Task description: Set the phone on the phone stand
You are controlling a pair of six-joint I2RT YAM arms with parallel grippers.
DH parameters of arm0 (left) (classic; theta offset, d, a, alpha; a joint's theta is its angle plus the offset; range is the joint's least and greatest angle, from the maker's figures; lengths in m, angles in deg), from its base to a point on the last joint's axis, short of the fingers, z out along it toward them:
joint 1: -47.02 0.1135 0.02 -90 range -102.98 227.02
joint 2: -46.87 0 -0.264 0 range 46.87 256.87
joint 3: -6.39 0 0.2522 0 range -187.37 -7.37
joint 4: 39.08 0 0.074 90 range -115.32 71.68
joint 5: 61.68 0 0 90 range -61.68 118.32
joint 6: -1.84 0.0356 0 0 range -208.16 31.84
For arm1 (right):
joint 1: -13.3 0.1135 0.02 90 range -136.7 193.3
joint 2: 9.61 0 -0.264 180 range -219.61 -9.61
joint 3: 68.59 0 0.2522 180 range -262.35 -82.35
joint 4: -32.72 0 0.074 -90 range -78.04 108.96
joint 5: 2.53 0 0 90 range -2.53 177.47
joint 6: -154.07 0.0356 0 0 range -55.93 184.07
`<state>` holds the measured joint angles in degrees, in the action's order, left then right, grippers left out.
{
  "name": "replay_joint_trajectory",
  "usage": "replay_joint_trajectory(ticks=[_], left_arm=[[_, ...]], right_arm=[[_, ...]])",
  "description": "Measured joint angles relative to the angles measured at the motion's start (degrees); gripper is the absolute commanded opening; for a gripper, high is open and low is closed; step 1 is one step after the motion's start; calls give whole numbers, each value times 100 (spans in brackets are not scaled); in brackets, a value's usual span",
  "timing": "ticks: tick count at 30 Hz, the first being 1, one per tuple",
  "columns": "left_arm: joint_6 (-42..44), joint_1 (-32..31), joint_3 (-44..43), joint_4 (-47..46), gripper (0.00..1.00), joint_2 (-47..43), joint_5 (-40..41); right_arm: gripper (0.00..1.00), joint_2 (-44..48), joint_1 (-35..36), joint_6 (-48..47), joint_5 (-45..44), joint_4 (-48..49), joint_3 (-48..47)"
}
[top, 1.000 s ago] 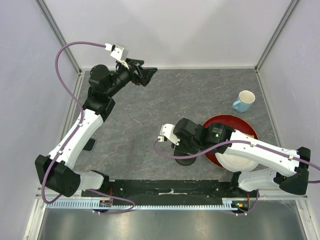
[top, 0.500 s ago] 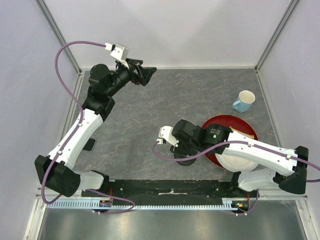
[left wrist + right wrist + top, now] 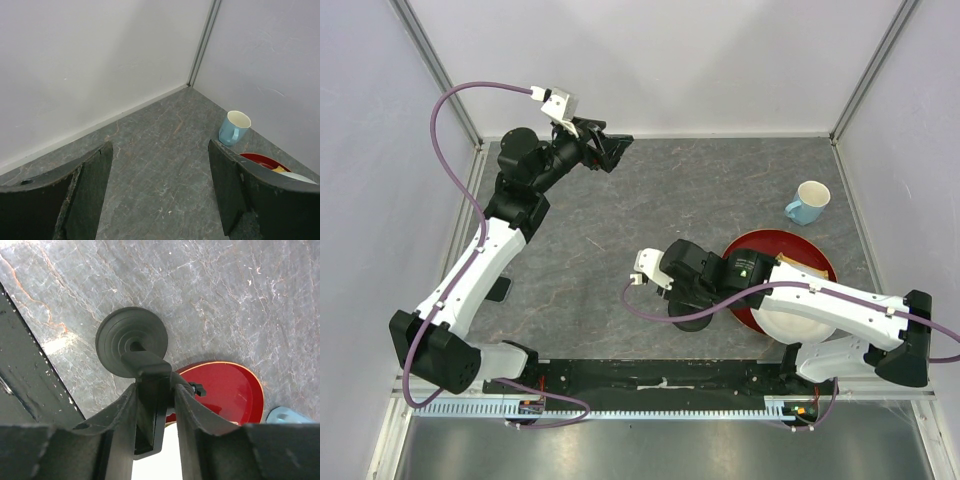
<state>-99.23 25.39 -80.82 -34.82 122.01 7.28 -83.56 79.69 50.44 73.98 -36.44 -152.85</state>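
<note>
Grey stone tabletop, white walls around it. On the left my left gripper (image 3: 160, 150) hung high near the far corner, fingers wide apart and empty. My right gripper (image 3: 155, 390) was clamped on the phone (image 3: 150, 430) stand (image 3: 131, 340), just beside the red plate (image 3: 225, 390); the phone lay apart on the table at the left. It was not touching the stand. Picking up the phone and seating it on the stand remained, I judged. No brand or writing was readable.

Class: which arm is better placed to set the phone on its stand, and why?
Left. The right claw grips the phone stand itself; the left claw hangs open and empty near the far wall.
</note>
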Motion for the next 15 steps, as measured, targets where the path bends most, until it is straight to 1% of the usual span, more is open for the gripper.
replay_joint_trajectory(ticks=[2, 3, 5, 15], left_arm=[[7, 0, 0, 0, 83, 0, 2], [13, 0, 0, -2, 83, 0, 4], [31, 0, 0, 0, 84, 0, 20], [175, 0, 0, 26, 84, 26, 319]], right_arm=[[27, 0, 0, 31, -63, 28, 0], [16, 0, 0, 44, -81, 37, 2], [0, -2, 7, 72, -109, 52, 0], [0, -101, 22, 146, -638, 372, 50]])
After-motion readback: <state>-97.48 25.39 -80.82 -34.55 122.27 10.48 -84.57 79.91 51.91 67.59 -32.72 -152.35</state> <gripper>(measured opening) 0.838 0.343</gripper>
